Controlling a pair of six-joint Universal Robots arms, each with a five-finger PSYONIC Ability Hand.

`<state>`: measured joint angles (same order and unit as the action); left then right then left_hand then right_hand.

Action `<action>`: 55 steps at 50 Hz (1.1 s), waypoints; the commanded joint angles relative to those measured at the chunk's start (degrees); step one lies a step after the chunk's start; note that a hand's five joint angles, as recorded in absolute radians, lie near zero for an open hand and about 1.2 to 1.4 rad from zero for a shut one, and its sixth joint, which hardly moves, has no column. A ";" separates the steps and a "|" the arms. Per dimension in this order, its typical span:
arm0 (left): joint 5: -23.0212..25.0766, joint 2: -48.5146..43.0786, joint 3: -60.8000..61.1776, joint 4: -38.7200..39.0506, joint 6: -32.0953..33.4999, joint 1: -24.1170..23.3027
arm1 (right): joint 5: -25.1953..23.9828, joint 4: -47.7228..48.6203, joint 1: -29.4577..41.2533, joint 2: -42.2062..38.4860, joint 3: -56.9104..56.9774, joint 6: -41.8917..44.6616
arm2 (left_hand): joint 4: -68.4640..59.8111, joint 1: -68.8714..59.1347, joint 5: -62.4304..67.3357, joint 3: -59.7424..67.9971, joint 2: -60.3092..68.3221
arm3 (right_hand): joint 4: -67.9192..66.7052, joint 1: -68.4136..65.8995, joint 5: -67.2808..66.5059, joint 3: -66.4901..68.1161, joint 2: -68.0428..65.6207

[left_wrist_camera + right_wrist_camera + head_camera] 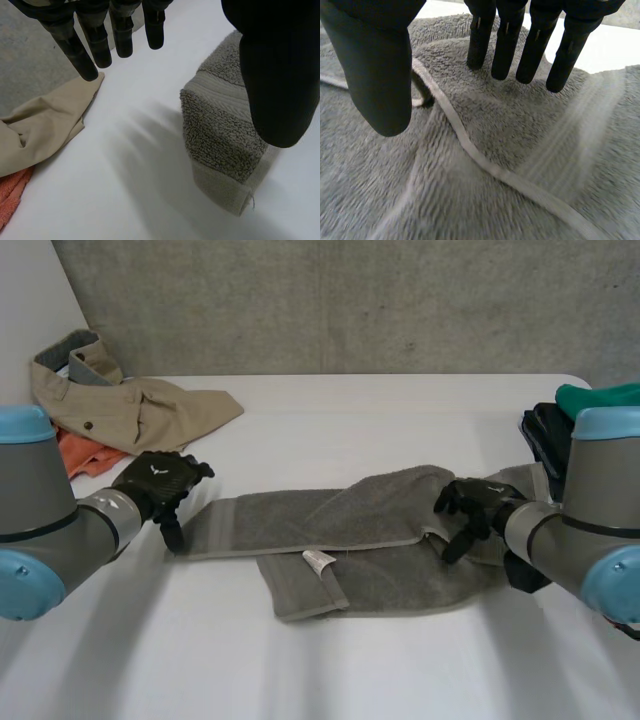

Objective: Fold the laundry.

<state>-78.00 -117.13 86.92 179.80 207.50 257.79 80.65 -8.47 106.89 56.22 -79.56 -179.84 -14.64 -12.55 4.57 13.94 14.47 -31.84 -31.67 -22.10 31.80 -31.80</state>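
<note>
Lengthwise, a towel spans the gap between two hands

Partly folded, the grey towel (350,540) lies on the white table (400,410), its long axis running side to side. The left hand (158,485) hangs at its left end, fingers straight and empty, thumb above the corner. The right hand (472,505), equally slack, hovers over the right part beside a hem (485,160), arguably better placed to grasp.
</note>
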 commanded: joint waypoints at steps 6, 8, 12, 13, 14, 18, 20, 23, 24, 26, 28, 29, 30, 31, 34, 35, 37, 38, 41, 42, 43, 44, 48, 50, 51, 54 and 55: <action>-0.39 1.20 0.18 0.37 -4.12 -0.70 | 1.79 2.94 2.27 -4.55 6.87 -0.86 | -2.63 -4.73 2.71 3.34 2.81 | -48.16 -48.33 -47.90 48.20 -48.20; -0.40 1.20 0.18 0.37 -4.21 -0.79 | 1.61 2.50 2.36 -3.32 6.96 -0.69 | -2.30 -4.39 2.37 3.00 2.47 | -48.16 -48.33 -47.90 48.20 -48.20; -0.48 1.12 -0.17 0.46 -5.35 -1.84 | 0.74 0.22 3.84 5.09 6.61 1.50 | -2.13 -4.22 2.20 2.83 2.30 | -48.16 -48.33 -47.90 48.20 -48.20; -0.48 0.85 -0.26 0.46 -5.53 -2.20 | 0.65 -0.31 4.29 6.78 6.61 2.03 | -2.13 -4.22 2.20 2.83 2.30 | -48.16 -48.33 -47.90 48.20 -48.20; -0.48 0.68 -0.35 0.55 -5.79 -2.46 | 0.47 -0.75 4.55 8.79 6.61 2.39 | -2.13 -4.22 2.20 2.83 2.30 | -48.16 -48.33 -47.90 48.20 -48.20; -0.66 -1.16 -1.31 0.99 -6.67 -4.74 | -0.41 -3.04 5.70 17.59 7.23 4.32 | -2.13 -4.22 2.20 2.83 2.30 | -48.16 -48.33 -47.90 48.20 -48.20; -1.18 -2.57 -2.19 1.51 -7.02 -5.97 | -0.32 -4.09 6.74 21.10 8.45 5.20 | -2.13 -4.22 2.20 2.83 2.30 | -48.16 -48.33 -47.90 48.20 -48.20; -3.11 -4.86 -3.60 2.22 -7.29 -7.56 | 0.12 -7.25 7.63 23.84 11.00 5.99 | -2.13 -4.22 2.20 2.83 2.30 | -48.16 -48.33 -47.90 48.20 -48.20; -4.51 -5.91 -4.39 2.48 -7.38 -8.43 | 0.38 -9.61 7.81 24.71 12.31 6.08 | -2.13 -4.22 2.20 2.83 2.30 | -48.16 -48.33 -47.90 48.20 -48.20; -6.88 -7.58 -6.05 3.00 -7.11 -9.57 | 0.64 -12.86 8.07 25.60 13.99 5.91 | -2.29 -4.39 2.37 3.00 2.47 | -48.16 -48.33 -47.90 48.20 -48.20; -8.65 -8.81 -7.20 3.45 -7.38 -10.37 | 0.73 -14.55 8.16 25.78 14.70 5.82 | -7.64 -9.73 7.71 8.34 7.81 | -48.16 -48.33 -47.90 48.20 -48.20; -9.44 -9.43 -7.90 3.45 -7.46 -10.81 | 0.73 -15.16 8.25 25.86 14.87 5.99 | -14.67 -16.76 14.75 15.38 14.85 | -48.16 -48.33 -47.90 48.20 -48.20; -10.67 -10.48 -9.13 3.45 -7.46 -11.60 | 0.82 -16.13 8.51 25.95 14.96 6.08 | -31.73 -33.82 31.80 32.43 31.90 | -48.16 -48.33 -47.90 48.20 -48.20; -11.20 -10.83 -9.66 3.19 -7.46 -11.95 | 1.08 -16.22 8.51 26.04 14.79 6.08 | -43.39 -45.48 43.46 44.09 43.56 | -48.16 -48.33 -47.90 48.20 -48.20; -12.69 -10.76 -11.07 1.61 -7.38 -12.75 | 1.87 -15.87 7.99 25.60 14.00 6.43 | -65.36 -67.45 65.43 66.06 65.53 | -48.16 -48.33 -47.90 48.20 -48.20; -12.87 -10.14 -11.16 0.99 -7.55 -12.66 | 1.79 -15.96 7.63 25.34 13.65 6.78 | -65.36 -67.45 65.43 66.06 65.53 | -48.16 -48.33 -47.90 48.20 -48.20; -13.05 -8.30 -10.64 0.20 -7.81 -12.22 | 1.88 -16.05 6.84 24.12 12.68 8.01 | -65.36 -67.45 65.43 66.06 65.53 | -48.16 -48.33 -47.90 48.20 -48.20; -12.88 -5.94 -9.94 -0.41 -7.73 -11.52 | 2.14 -16.05 5.62 22.19 11.29 10.02 | -65.36 -67.45 65.43 66.06 65.53 | -48.16 -48.33 -47.90 48.20 -48.20; -11.65 -1.53 -8.88 -0.95 -7.55 -10.20 | 1.88 -15.70 3.68 19.46 8.56 14.50 | -65.36 -67.45 65.43 66.06 65.53 | -48.16 -48.33 -47.90 48.20 -48.20; -10.43 0.57 -8.70 -1.12 -6.94 -9.41 | 1.88 -15.61 2.81 17.45 7.42 17.65 | -65.36 -67.45 65.43 66.06 65.53 | -48.16 -48.33 -47.90 48.20 -48.20; -9.63 1.28 -8.70 -1.21 -6.59 -9.15 | 1.88 -15.52 2.54 16.47 6.97 19.25 | -65.36 -67.45 65.43 66.06 65.53 | -48.16 -48.33 -47.90 48.20 -48.20; -8.75 1.73 -8.79 -1.38 -6.06 -8.62 | 1.88 -15.26 2.36 15.33 6.62 20.83 | -65.36 -67.45 65.43 66.06 65.53 | -48.16 -48.33 -47.90 48.20 -48.20; -4.62 -0.20 -10.80 -2.53 -2.38 -7.21 | 1.79 -11.84 1.74 9.53 7.14 25.94 | -65.36 -67.45 65.43 66.06 65.53 | -48.16 -48.33 -47.90 48.20 -48.20; -3.30 -3.18 -14.57 -2.70 -0.79 -6.68 | 1.96 -8.07 1.65 5.49 9.07 26.65 | -65.36 -67.45 65.43 66.06 65.53 | -48.16 -48.33 -47.90 48.20 -48.20; -2.86 -4.41 -16.33 -2.70 -0.44 -6.60 | 1.96 -6.48 1.65 4.17 10.03 26.65 | -65.36 -67.45 65.43 66.06 65.53 | -48.16 -48.33 -47.90 48.20 -48.20; -2.77 -8.63 -25.81 -2.53 -0.34 -6.33 | 1.96 0.54 1.83 -0.40 14.86 26.74 | -65.36 -67.45 65.43 66.06 65.53 | -48.16 -48.33 -47.90 48.20 -48.20; -3.12 -9.51 -28.80 -2.44 -0.78 -6.42 | 1.96 2.65 1.92 -1.37 16.70 26.74 | -65.36 -67.45 65.43 66.06 65.53 | -48.16 -48.33 -47.90 48.20 -48.20</action>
<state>-81.84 -119.93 71.63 177.13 206.03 251.00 82.58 -16.02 108.49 61.75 -70.07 -153.44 -68.38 -66.93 55.36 67.81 68.56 -68.31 -65.50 -57.32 68.10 -67.37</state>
